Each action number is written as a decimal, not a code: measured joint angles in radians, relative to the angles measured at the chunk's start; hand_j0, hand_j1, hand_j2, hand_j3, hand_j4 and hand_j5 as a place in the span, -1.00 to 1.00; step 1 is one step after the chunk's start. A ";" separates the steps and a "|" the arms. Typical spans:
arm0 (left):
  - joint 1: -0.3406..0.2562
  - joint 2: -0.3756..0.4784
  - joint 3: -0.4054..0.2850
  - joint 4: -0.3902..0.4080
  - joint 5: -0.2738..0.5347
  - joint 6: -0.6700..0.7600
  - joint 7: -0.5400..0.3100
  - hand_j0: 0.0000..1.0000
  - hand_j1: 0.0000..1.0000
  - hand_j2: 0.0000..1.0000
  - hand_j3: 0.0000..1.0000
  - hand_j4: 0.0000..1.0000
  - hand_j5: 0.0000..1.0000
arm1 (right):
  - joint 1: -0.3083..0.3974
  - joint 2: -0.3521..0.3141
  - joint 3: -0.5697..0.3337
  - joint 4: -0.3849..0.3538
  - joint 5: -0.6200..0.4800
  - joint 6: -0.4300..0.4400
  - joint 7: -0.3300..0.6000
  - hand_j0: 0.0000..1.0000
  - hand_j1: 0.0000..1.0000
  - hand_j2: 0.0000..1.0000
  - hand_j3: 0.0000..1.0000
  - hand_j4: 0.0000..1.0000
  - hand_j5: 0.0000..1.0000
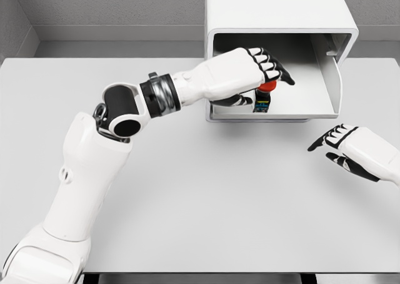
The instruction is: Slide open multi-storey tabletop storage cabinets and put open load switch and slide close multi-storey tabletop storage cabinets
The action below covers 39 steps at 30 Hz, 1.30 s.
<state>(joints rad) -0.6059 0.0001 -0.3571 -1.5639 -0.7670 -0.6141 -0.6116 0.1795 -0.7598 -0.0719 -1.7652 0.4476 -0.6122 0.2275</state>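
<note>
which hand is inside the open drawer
The left hand, reaching into the drawer over the red-capped switch. The right hand hovers outside over the table.

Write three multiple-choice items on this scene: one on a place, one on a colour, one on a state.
1. Where is the switch?
A. in the open drawer
B. on the table
C. in the right hand

2. What colour is the switch's top?
A. green
B. red
C. white

3. What is the right hand doing?
A. gripping the drawer
B. holding the switch
C. empty, over the table

Answers: 1 A, it stands in the drawer under the left hand. 2 B, a red cap shows below the fingers. 3 C, its fingers are relaxed, clear of the cabinet.
</note>
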 measured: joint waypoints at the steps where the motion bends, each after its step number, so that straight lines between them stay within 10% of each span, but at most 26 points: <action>1: 0.002 0.000 0.000 -0.009 0.001 0.000 0.000 0.90 0.90 0.90 0.90 0.90 0.90 | 0.000 0.000 0.000 0.000 -0.001 0.000 0.000 0.16 0.16 0.16 0.16 0.16 0.16; 11: 0.075 0.000 0.001 -0.195 0.081 0.000 0.000 1.00 1.00 1.00 1.00 1.00 1.00 | -0.028 0.030 0.019 0.000 -0.005 0.000 0.000 0.19 0.19 0.19 0.19 0.19 0.19; 15: 0.084 0.018 0.011 -0.226 0.312 0.000 0.000 1.00 1.00 1.00 1.00 1.00 1.00 | -0.032 0.034 0.028 0.000 -0.005 0.000 0.000 0.19 0.19 0.19 0.19 0.19 0.19; 22: 0.327 0.225 0.193 -0.236 0.802 0.000 0.000 1.00 1.00 1.00 1.00 1.00 1.00 | -0.038 0.038 0.031 0.000 -0.004 0.000 0.001 0.20 0.20 0.20 0.20 0.20 0.20; 26: 0.442 0.296 0.337 -0.220 0.947 0.000 0.000 1.00 1.00 1.00 1.00 1.00 1.00 | -0.072 0.046 0.043 0.000 -0.002 0.000 0.003 0.20 0.20 0.20 0.20 0.20 0.20; 32: 0.443 0.394 0.470 0.026 0.973 0.002 0.000 1.00 1.00 1.00 1.00 1.00 1.00 | -0.107 0.053 0.063 0.003 0.005 0.000 0.003 0.19 0.19 0.19 0.19 0.19 0.19; 39: 0.456 0.453 0.484 0.239 0.823 0.001 0.000 1.00 1.00 1.00 1.00 1.00 1.00 | -0.167 0.086 0.083 0.014 0.010 0.000 0.042 0.19 0.19 0.19 0.19 0.19 0.19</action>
<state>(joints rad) -0.1503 0.4530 0.1270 -1.3252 0.0557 -0.6130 -0.6112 0.0123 -0.6737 0.0110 -1.7514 0.4572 -0.6121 0.2691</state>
